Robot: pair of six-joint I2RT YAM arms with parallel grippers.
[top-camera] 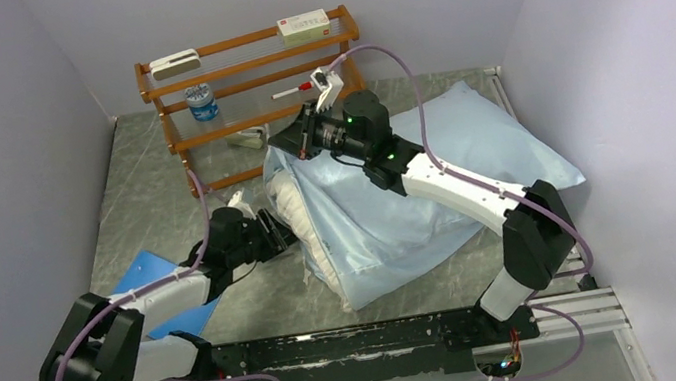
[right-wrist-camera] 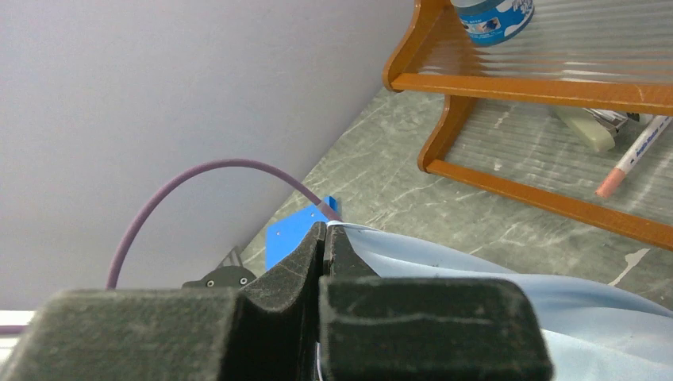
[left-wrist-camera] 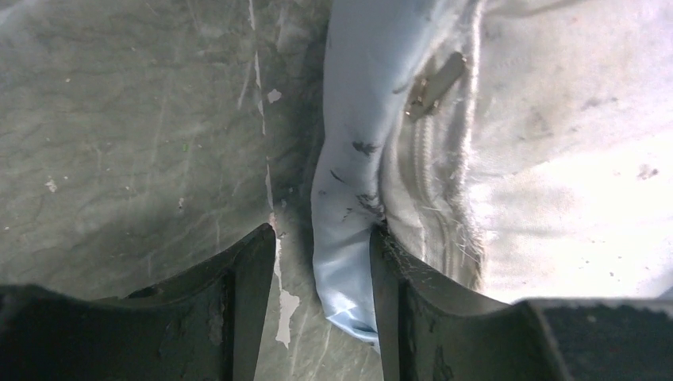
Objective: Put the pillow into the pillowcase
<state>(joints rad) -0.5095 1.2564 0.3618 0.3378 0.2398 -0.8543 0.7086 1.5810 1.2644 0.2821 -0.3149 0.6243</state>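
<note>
The sky-blue pillowcase [top-camera: 441,165] covers most of the white pillow [top-camera: 304,226], whose left end sticks out of the case's mouth. My right gripper [top-camera: 304,140] is shut on the case's upper hem and holds it raised above the pillow. In the right wrist view the gripper [right-wrist-camera: 325,230] pinches the pillowcase [right-wrist-camera: 492,294] at its tips. My left gripper [top-camera: 281,227] is at the pillow's bare end, low on the table. In the left wrist view this gripper [left-wrist-camera: 321,262] is open. A strip of pillowcase [left-wrist-camera: 349,159] lies between its fingers, against the right one, beside the zippered pillow [left-wrist-camera: 555,159].
A wooden rack [top-camera: 244,63] stands at the back with a white box [top-camera: 303,24], a blue can [top-camera: 201,103] and a marker [top-camera: 294,89]. A flat bright-blue board [top-camera: 149,274] lies under my left arm. Grey walls close in on three sides.
</note>
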